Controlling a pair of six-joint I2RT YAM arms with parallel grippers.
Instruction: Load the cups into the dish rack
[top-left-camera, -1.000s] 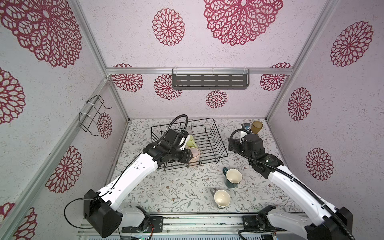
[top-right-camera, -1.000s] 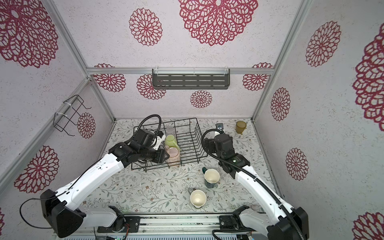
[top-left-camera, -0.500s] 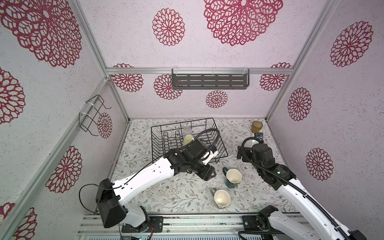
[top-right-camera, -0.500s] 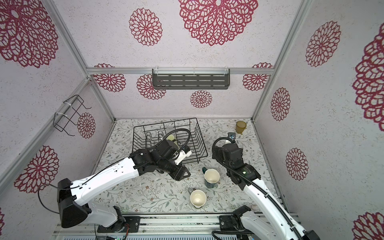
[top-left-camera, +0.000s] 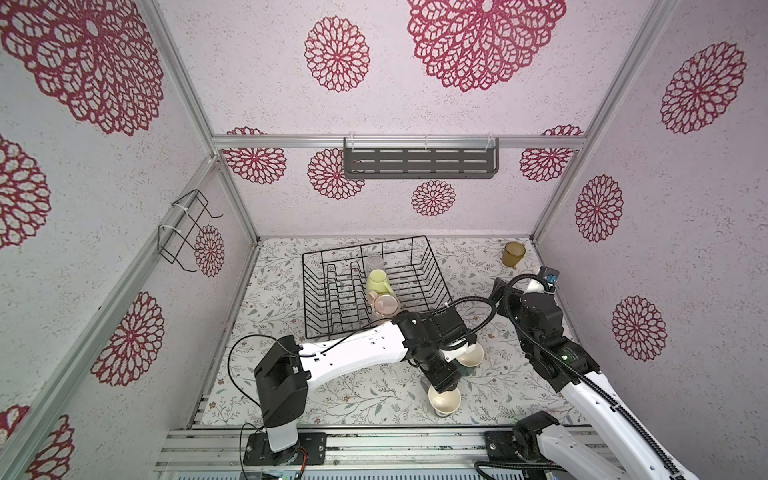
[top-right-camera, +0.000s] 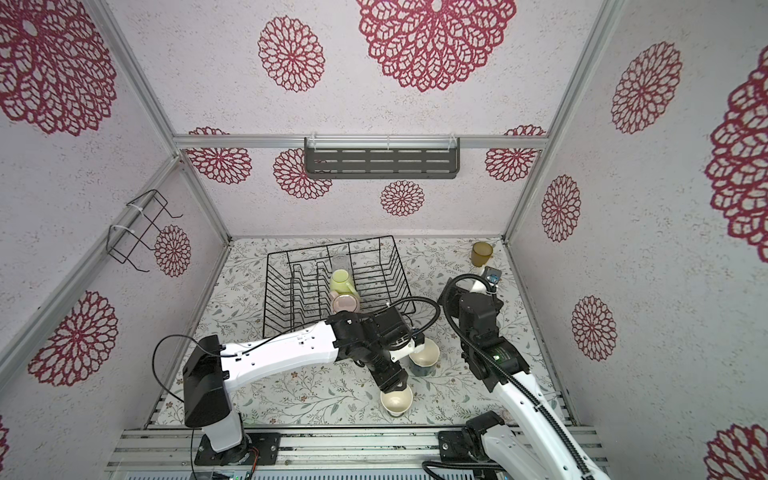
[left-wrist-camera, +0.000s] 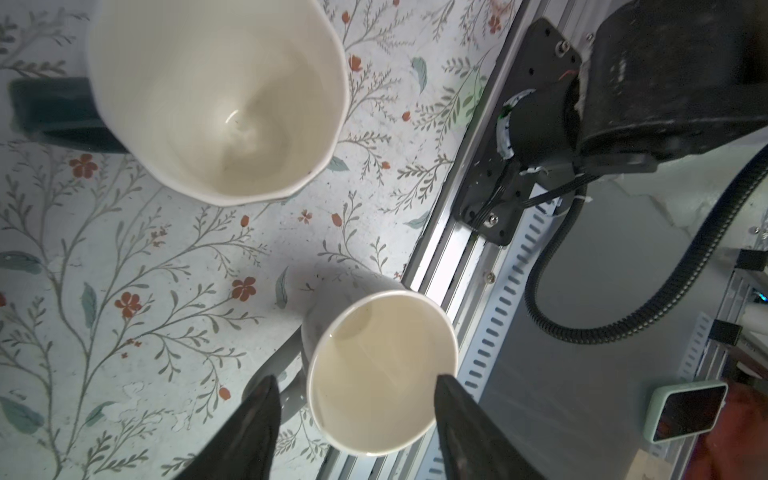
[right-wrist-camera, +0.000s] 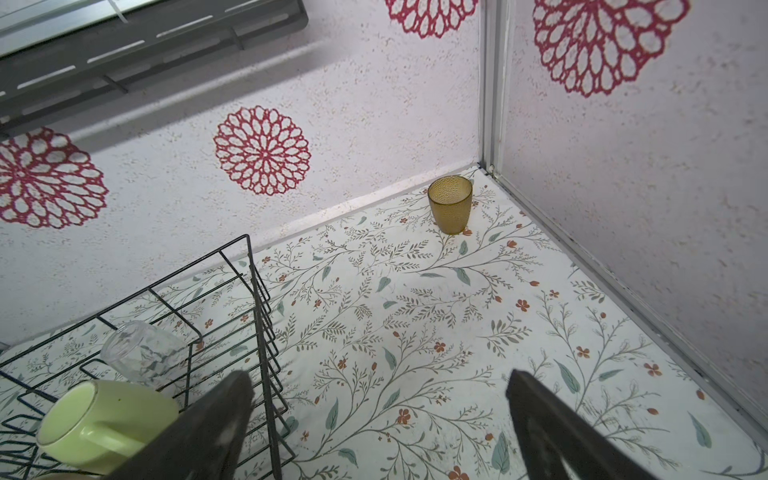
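The black wire dish rack (top-left-camera: 304, 291) (top-right-camera: 266, 295) (right-wrist-camera: 253, 291) holds a clear glass (top-left-camera: 374, 262) (right-wrist-camera: 141, 353), a yellow-green mug (top-left-camera: 377, 281) (right-wrist-camera: 104, 419) and a pink tumbler (top-left-camera: 385, 303). On the mat near the front stand a teal mug (top-right-camera: 424, 357) (left-wrist-camera: 216, 95) and a grey mug (top-left-camera: 444, 401) (left-wrist-camera: 382, 365). My left gripper (top-left-camera: 444, 384) (left-wrist-camera: 357, 378) hangs open over the grey mug, one finger on each side of its rim. An amber tumbler (top-left-camera: 513, 253) (right-wrist-camera: 450, 203) stands in the far right corner. My right gripper (top-left-camera: 540, 278) (right-wrist-camera: 379, 374) is open and empty, short of it.
A grey slotted shelf (top-left-camera: 419, 162) hangs on the back wall and a small wire holder (top-left-camera: 183, 232) on the left wall. The aluminium rail (top-left-camera: 374, 440) with both arm bases runs along the front, close to the grey mug.
My left arm swung out of the rack to the front, over the grey mug, and its jaws widened. The pink tumbler stayed in the rack. My right arm drifted right.
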